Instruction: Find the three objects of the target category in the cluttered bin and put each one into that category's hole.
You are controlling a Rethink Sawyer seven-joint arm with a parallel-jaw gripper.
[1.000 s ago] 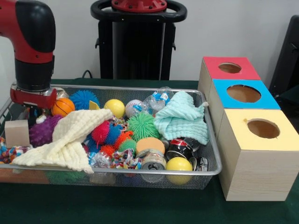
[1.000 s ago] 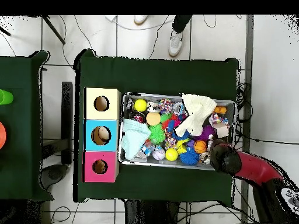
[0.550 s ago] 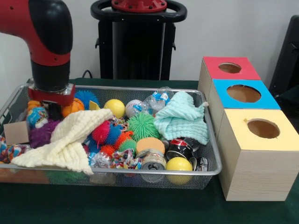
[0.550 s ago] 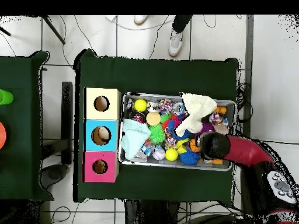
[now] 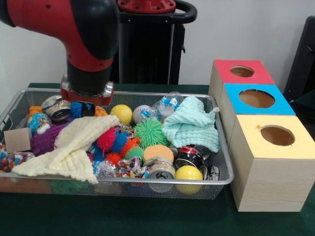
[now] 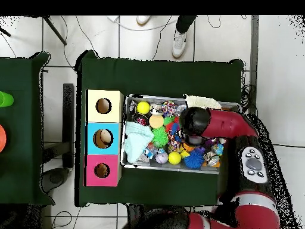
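While the arm (image 5: 83,39) hangs over the wire bin (image 5: 224,162) by the cream cloth (image 5: 74,145), its claw's hidden (can't tell its state); three boxes (image 5: 268,147) stand beside.

Even, fairly bright indoor light fills both views, with no hard shadows; only a soft dark patch lies on the desk (image 5: 123,216) under the bin (image 5: 216,182) and boxes (image 5: 268,167). The arm (image 5: 93,29) shows faint glossy highlights on its red shell, and the cans (image 5: 162,172) well right of the hand glint a little. The front view is slightly soft throughout, and the white wall (image 5: 236,29) looks flat and evenly lit.
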